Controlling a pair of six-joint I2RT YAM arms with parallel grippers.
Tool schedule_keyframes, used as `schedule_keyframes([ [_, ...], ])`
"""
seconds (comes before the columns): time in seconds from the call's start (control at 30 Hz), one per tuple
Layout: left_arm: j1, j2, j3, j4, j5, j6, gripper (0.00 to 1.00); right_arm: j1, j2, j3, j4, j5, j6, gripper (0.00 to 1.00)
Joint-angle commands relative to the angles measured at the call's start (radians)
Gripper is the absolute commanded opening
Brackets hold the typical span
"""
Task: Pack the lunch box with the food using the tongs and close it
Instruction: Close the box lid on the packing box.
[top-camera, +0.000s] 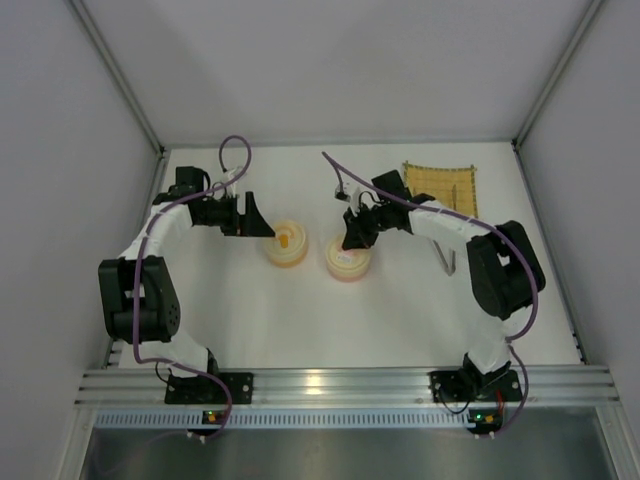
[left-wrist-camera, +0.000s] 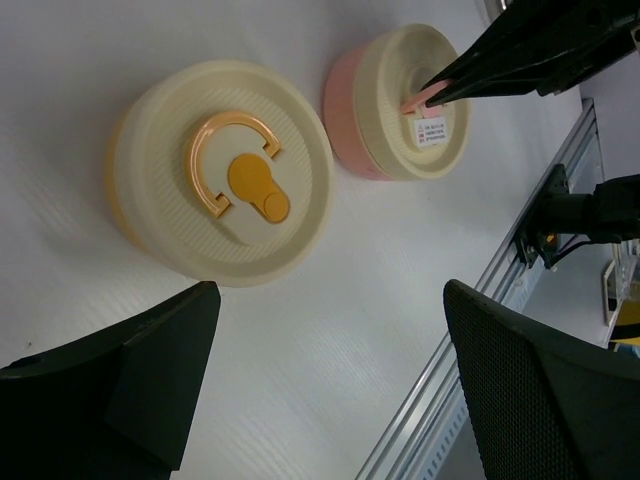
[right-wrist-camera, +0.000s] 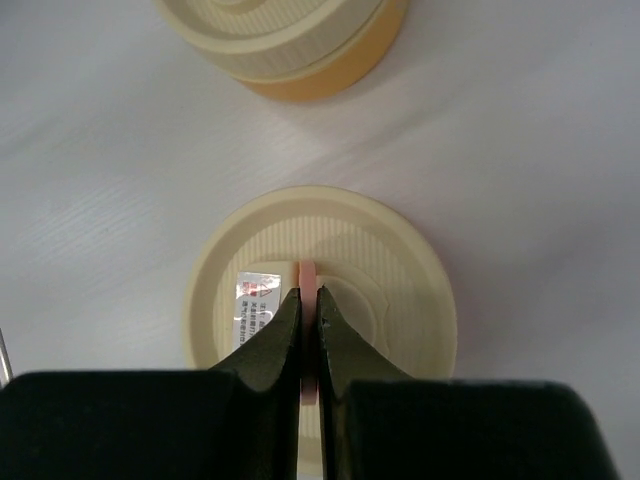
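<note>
At far right: bamboo mat (top-camera: 440, 187), tongs (top-camera: 447, 262) nearby.

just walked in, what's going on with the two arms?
The right gripper is shut on the raised pink handle of the pink container's lid. The left gripper hangs open beside the yellow container, whose lid is on with its handle folded flat. The tongs lie beside the right arm, held by neither gripper. The bamboo mat is at the back right. No food can be made out.

Overhead camera looks down; close wrist cameras share pink box (left-wrist-camera: 398, 95) (right-wrist-camera: 392, 268).
</note>
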Motion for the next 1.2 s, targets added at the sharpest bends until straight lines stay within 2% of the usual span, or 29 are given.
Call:
schedule_keyframes([
  [0.0, 0.006, -0.033, -0.001, -0.002, -0.049, 0.047, 0.98, -0.004, -0.055, -0.120, 0.158, 0.123, 0.242, 0.00],
  [0.13, 0.008, -0.031, 0.002, 0.004, -0.072, 0.051, 0.98, -0.003, -0.119, -0.275, 0.276, 0.178, 0.461, 0.00],
  [0.23, 0.006, -0.028, 0.000, 0.015, -0.098, 0.054, 0.98, 0.002, -0.157, -0.356, 0.365, 0.203, 0.564, 0.00],
  [0.47, 0.006, 0.026, 0.058, 0.001, -0.182, 0.116, 0.98, 0.005, -0.214, -0.466, 0.516, 0.209, 0.667, 0.00],
  [0.63, 0.006, 0.130, 0.155, -0.072, -0.202, 0.168, 0.90, 0.005, -0.220, -0.489, 0.550, 0.166, 0.689, 0.00],
  [0.67, 0.006, 0.142, 0.170, -0.081, -0.204, 0.180, 0.89, 0.003, -0.216, -0.489, 0.543, 0.154, 0.687, 0.09],
  [0.77, 0.006, 0.174, 0.209, -0.097, -0.205, 0.189, 0.88, 0.005, -0.228, -0.489, 0.543, 0.117, 0.678, 0.20],
  [0.93, 0.003, 0.191, 0.233, -0.117, -0.191, 0.196, 0.88, 0.003, -0.260, -0.461, 0.505, 0.115, 0.643, 0.28],
  [1.07, 0.003, 0.179, 0.227, -0.123, -0.190, 0.202, 0.88, 0.003, -0.292, -0.438, 0.461, 0.117, 0.608, 0.43],
  [1.17, 0.003, 0.168, 0.203, -0.115, -0.190, 0.197, 0.88, 0.003, -0.312, -0.417, 0.432, 0.125, 0.574, 0.48],
])
